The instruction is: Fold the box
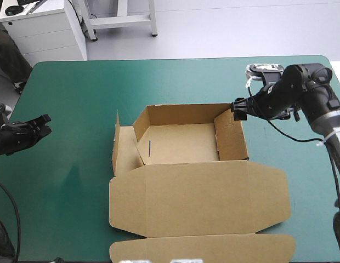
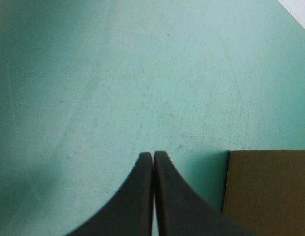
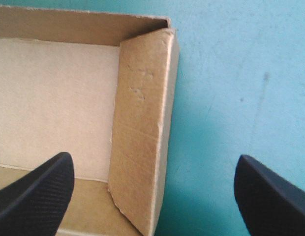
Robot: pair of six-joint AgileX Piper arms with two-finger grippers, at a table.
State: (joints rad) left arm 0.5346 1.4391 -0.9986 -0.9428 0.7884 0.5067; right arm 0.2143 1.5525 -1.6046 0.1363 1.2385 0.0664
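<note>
Sitting box (image 1: 183, 143): open tray (lid flat) on tabletop (image 1: 77, 98)
Left jaws: pressed together, left of box
Right jaws: spread at right wall (image 3: 140, 147)

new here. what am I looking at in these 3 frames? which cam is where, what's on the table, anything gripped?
It is a robot with two arms, each ending in a gripper of two black fingers. The high view looks down from above and behind the robot. The other two cameras sit on the wrists and look along each gripper. On the teal-green table lies one brown box: an open tray with its lid flat toward the near edge. The left gripper is shut and empty, over bare cover. The right gripper is open, one finger on each side of the box's right wall, not clamping it. Nothing is held.
</note>
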